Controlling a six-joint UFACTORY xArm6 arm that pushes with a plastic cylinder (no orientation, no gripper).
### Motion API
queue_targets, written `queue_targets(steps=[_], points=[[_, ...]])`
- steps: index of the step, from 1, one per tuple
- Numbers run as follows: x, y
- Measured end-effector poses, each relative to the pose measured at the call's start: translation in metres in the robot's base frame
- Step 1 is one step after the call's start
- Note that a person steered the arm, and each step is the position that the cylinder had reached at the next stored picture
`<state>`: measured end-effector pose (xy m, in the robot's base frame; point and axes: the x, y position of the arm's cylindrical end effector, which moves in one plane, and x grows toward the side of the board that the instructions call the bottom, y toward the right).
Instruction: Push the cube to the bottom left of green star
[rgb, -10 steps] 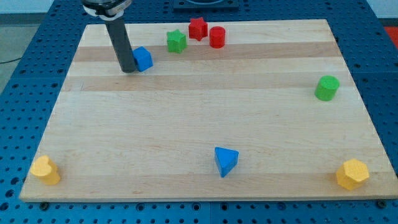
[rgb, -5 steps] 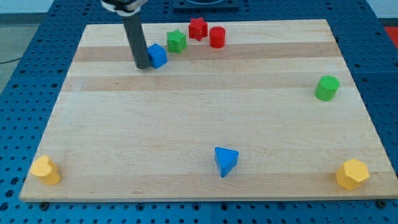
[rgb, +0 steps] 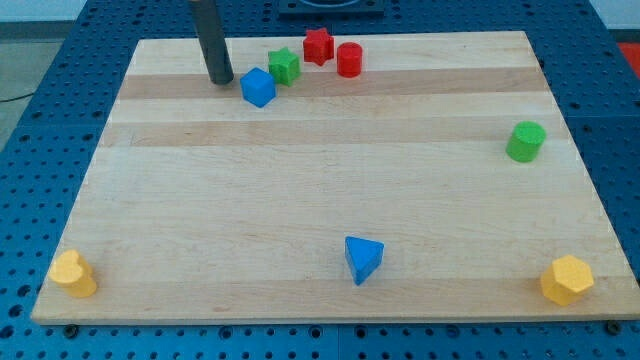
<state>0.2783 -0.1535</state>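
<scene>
The blue cube sits near the view's top, just below and left of the green star, close to or touching it. My tip is left of the cube and slightly higher in the view, a short gap apart from it. The dark rod rises out of the view's top.
A red star and a red cylinder stand right of the green star. A green cylinder is at the right. A blue triangular block lies at bottom centre. Yellow blocks sit at the bottom left and bottom right corners.
The tip pushed the blue cube rightward toward the green star, then drew back up and left, off the cube. The cube now rests by the star's lower left.
</scene>
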Motion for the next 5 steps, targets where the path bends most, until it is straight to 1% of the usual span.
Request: queue_targets(steps=[1,3,4,5], points=[[0.005,0.009],[0.045,0.035],[0.071,0.035],[0.114,0.028]])
